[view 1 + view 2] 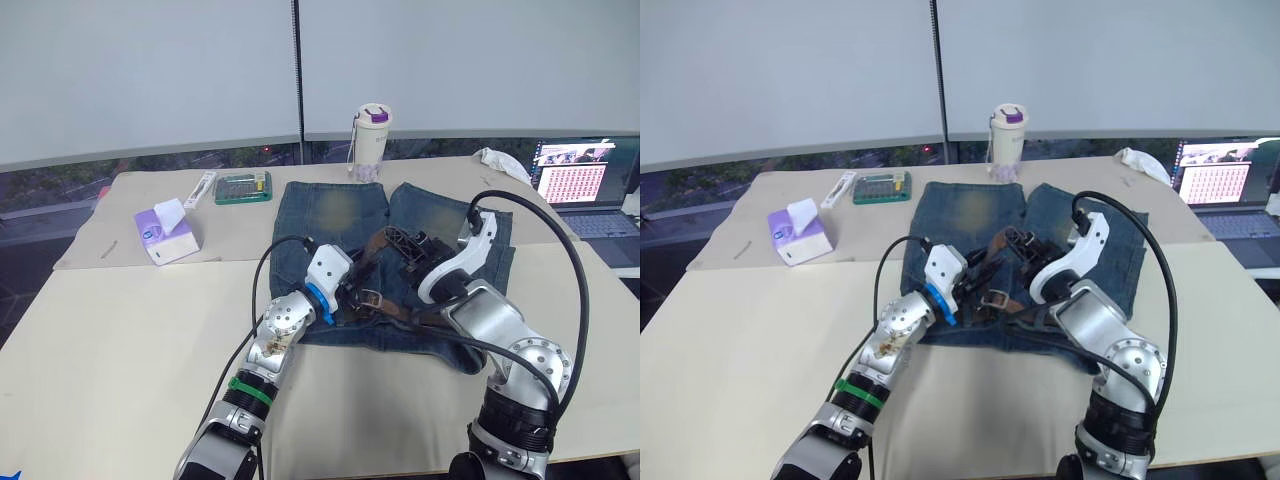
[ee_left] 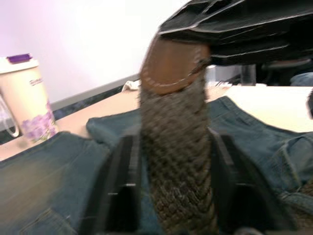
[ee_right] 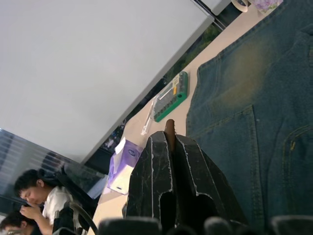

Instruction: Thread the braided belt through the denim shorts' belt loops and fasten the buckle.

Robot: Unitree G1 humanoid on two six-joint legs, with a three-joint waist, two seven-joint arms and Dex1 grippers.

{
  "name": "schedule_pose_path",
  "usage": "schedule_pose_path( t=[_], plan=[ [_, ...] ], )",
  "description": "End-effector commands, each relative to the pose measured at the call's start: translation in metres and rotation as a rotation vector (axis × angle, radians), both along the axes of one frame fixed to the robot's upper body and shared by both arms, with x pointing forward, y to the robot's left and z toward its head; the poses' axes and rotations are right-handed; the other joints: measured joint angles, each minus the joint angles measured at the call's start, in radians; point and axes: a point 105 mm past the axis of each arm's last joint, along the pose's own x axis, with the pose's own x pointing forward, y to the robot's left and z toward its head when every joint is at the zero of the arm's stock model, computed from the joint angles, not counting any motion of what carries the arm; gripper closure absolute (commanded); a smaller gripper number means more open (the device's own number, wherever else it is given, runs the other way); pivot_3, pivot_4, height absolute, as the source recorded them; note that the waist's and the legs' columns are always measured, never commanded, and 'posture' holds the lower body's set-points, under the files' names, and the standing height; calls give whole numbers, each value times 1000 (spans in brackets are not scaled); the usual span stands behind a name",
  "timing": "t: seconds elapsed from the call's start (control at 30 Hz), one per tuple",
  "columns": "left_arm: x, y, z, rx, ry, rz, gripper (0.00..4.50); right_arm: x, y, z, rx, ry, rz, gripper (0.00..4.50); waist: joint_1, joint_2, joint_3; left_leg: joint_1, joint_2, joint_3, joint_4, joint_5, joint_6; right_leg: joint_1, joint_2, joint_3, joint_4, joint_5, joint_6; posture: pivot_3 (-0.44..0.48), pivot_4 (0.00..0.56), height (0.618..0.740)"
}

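Mid-frame on the beige desk (image 1: 120,330), the blue denim shorts (image 1: 340,215) carry the dark brown braided belt (image 1: 380,300), whose leather tip the right gripper clamps, with the left gripper's fingers on the braided part below, its silver buckle (image 1: 370,297) unfastened, so threading seems barely begun.

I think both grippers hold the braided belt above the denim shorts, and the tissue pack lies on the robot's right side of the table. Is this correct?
Not fully. The tissue pack lies on the robot's left side of the table, as the left eye view shows. The rest holds: the left gripper and the right gripper both hold the braided belt above the denim shorts.
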Motion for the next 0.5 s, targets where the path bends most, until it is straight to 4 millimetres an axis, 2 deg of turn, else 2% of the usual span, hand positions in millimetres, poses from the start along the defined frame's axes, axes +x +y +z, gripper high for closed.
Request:
schedule_pose_path(
  t=[0.03, 0.13, 0.23, 0.3, 0.4, 0.5],
  plan=[
    [3, 0, 5, -3, 25, 12, 4387, -14, 10, 23, -34, -155, 92, 4500, 1, 0, 0, 0, 0, 0, 0, 0, 0, 0, 0, 0, 0, 0, 0, 0, 150, 740],
    [8, 8, -10, -102, 254, 16, 4500, -27, 16, 23, -157, -238, 186, 3422, 1, 0, 0, 0, 0, 0, 1, 0, 1, 1, 0, -1, -1, 0, 0, 0, 150, 740],
    [17, 25, -26, -258, 522, 59, 4500, -19, 11, 1, -446, -270, 133, 2369, -4, 0, 0, 1, 0, 0, 2, -1, 3, 3, 1, -1, -1, -2, 2, 0, 150, 740],
    [21, 36, -31, -364, 656, 76, 4500, -20, 14, -12, -553, -308, 157, 1715, -4, -1, 1, 1, 0, 0, 4, -2, 3, 3, 1, -2, -2, -3, 4, 0, 150, 740],
    [22, 48, -40, -476, 818, 59, 4500, -21, 18, -29, -509, -315, 191, 671, -3, -2, 1, 1, 0, -1, 6, -2, 3, 3, 1, -2, -2, -4, 6, 0, 150, 740],
    [21, 58, -48, -536, 926, 51, 4500, -21, 20, -53, -556, -304, 231, 671, 2, -2, 1, 1, 0, 0, 7, -1, 2, 3, 0, -2, -2, -4, 6, 0, 150, 740]
  ],
)
